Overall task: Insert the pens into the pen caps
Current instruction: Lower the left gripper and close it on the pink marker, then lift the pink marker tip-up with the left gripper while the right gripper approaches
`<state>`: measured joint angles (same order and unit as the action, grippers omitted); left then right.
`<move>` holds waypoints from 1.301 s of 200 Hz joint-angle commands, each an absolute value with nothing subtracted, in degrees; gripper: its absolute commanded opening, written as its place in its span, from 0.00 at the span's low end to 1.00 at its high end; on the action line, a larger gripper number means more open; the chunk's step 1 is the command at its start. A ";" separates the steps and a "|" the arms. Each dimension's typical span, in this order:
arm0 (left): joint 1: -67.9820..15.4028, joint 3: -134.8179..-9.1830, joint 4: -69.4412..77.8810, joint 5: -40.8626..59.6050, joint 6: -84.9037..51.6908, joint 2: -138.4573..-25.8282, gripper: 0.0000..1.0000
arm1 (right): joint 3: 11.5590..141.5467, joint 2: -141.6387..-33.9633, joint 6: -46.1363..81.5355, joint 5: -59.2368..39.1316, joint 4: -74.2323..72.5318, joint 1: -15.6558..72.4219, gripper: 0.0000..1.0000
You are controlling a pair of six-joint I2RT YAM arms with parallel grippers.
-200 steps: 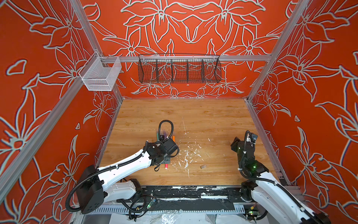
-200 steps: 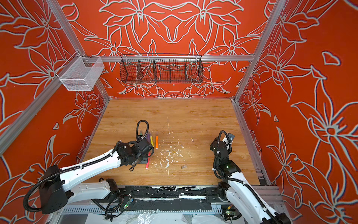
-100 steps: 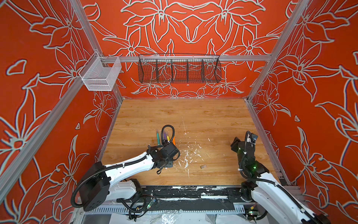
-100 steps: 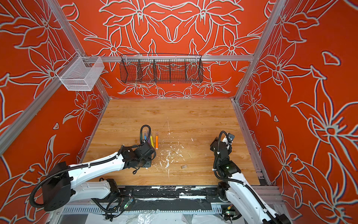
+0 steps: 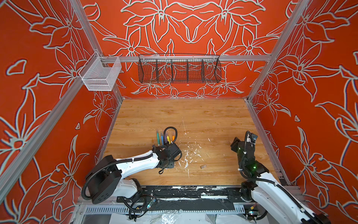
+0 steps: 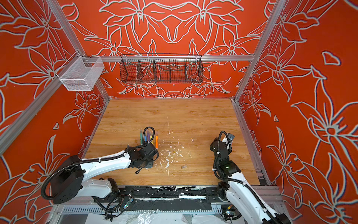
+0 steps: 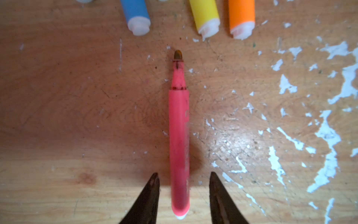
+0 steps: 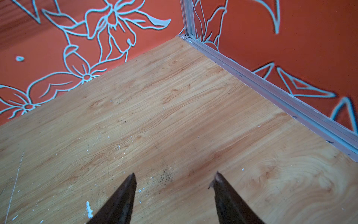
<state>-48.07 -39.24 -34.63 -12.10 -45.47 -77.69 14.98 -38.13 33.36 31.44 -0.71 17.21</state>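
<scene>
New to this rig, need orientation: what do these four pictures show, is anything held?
Two white robot arms, left arm and right arm, sit at the near edge of a wooden table inside an orange box. Both top views look down from one overhead camera pair; each wrist view rides on an arm. The left end effector is open, straddling an uncapped pink pen lying flat, not gripped. A row of other pens lies beyond; what looks like a loose cap and white flecks lie nearby. The right end effector is open and empty.
</scene>
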 commanded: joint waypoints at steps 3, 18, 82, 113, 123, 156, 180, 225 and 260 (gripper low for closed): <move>-48.43 -38.15 -34.20 -13.54 -47.61 -79.58 0.40 | 14.33 -38.00 32.96 31.37 -1.49 17.00 0.65; -48.46 -37.98 -33.69 -13.28 -47.98 -80.95 0.40 | 14.33 -38.05 32.88 31.29 -1.49 17.02 0.65; -48.43 -37.93 -31.66 -12.75 -49.55 -86.10 0.27 | 14.33 -37.94 32.87 31.20 -1.41 17.02 0.65; -48.43 -37.62 -31.33 -12.77 -49.75 -86.29 0.15 | 14.33 -37.92 32.87 31.20 -1.41 17.01 0.65; -48.43 -37.62 -31.29 -12.74 -49.75 -86.32 0.13 | 14.33 -37.91 32.87 31.20 -1.42 17.02 0.65; -48.36 -37.89 -31.72 -12.74 -49.74 -85.98 0.05 | 14.33 -37.97 32.87 31.18 -1.44 17.01 0.65; -48.34 -38.18 -32.62 -12.74 -49.66 -84.51 0.02 | 14.33 -37.89 32.87 31.20 -1.43 17.02 0.65; -48.35 -42.71 -38.45 -13.08 -46.22 -76.14 0.00 | 14.63 -37.65 33.44 31.02 -0.41 17.01 0.64; -48.35 -52.44 -42.64 -12.82 -39.77 -70.53 0.00 | 17.66 -34.93 36.86 28.28 7.20 16.97 0.62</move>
<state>-48.34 -45.28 -38.72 -12.71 -44.86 -74.19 15.03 -37.12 33.85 30.55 1.15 17.21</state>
